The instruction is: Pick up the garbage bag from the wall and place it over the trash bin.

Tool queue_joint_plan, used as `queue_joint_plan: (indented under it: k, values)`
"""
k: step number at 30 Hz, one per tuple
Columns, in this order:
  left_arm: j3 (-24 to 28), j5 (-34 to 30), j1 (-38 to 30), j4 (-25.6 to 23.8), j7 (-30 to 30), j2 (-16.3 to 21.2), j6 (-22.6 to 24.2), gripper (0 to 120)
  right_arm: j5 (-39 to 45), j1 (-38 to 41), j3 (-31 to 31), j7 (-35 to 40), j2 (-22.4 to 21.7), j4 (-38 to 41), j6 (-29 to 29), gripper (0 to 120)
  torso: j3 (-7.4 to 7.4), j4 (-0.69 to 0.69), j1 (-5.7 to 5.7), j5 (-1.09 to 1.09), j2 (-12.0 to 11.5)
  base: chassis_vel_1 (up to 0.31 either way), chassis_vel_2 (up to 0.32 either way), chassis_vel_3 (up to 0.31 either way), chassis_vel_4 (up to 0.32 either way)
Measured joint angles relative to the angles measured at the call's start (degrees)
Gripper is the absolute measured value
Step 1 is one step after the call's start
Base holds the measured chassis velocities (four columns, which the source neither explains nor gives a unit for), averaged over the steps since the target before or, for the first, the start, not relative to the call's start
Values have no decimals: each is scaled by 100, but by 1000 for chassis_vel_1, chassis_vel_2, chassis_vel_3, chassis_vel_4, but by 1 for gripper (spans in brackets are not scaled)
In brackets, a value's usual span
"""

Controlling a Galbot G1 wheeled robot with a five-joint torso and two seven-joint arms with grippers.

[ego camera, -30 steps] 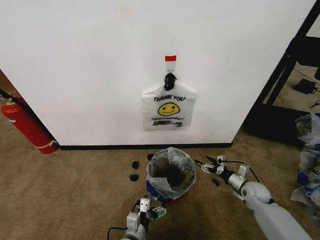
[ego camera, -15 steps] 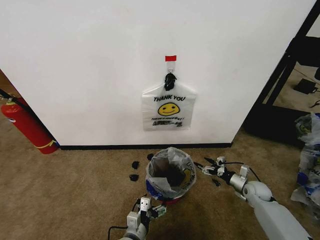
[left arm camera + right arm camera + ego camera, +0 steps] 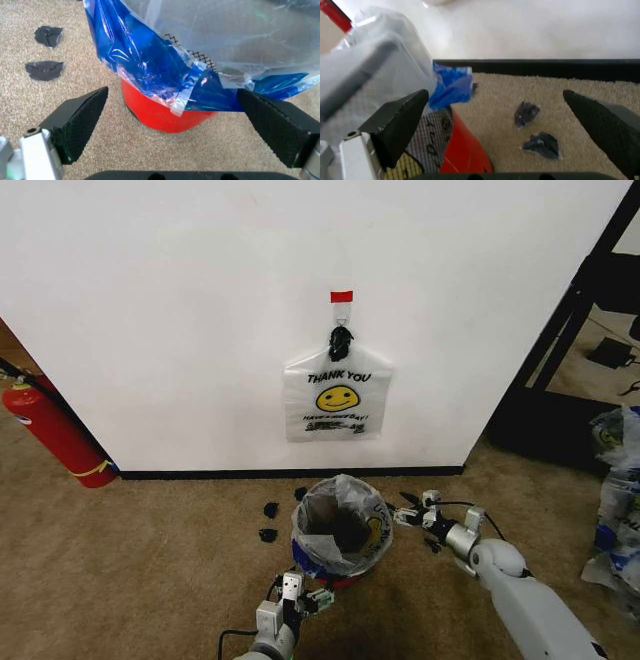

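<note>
The right gripper [image 3: 412, 511] hovers low over the carpet just beside the trash bin's right side, fingers spread wide and holding nothing; in the right wrist view its dark pads [image 3: 400, 125] frame the bin's mesh wall and red base. The left gripper [image 3: 298, 593] sits near the bin's front, also spread apart and empty — in the left wrist view its pads [image 3: 77, 122] flank the red base without touching it.

The wall [image 3: 180, 310] rises behind, with a black baseboard [image 3: 290, 473] along its foot. A flat bag [image 3: 336, 402] printed "THANK YOU" over a yellow smiley hangs on it by black-knotted handles, under a red tape strip [image 3: 341, 297]. A red fire extinguisher [image 3: 55, 430] leans at the wall's left end.

The garbage bag [image 3: 345, 505] is draped over the trash bin [image 3: 340, 575] — translucent plastic over the rim, blue patches [image 3: 150, 63] hanging down the outside. Small black scraps [image 3: 268, 522] lie on the carpet [image 3: 130, 570] to the bin's left.
</note>
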Motion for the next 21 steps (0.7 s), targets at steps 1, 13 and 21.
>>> queue_joint_plan:
  k: [1, 13, 21]
  values:
    - [0, -1, -6, 15, 0, 0, 0, 100, -53, 3, 0, -9, 6, -31, 33, 100, 0, 0, 0, 0, 0, 0, 0, 0, 0]
    - [10, -8, -43, 97, 3, -36, -4, 100, -241, 27, 10, -22, 34, -152, 194, 100, 0, 0, 0, 0, 0, 0, 0, 0, 0]
    - [12, -11, -44, 98, 5, -37, -6, 100, -240, 27, 13, -19, 34, -152, 194, 100, 0, 0, 0, 0, 0, 0, 0, 0, 0]
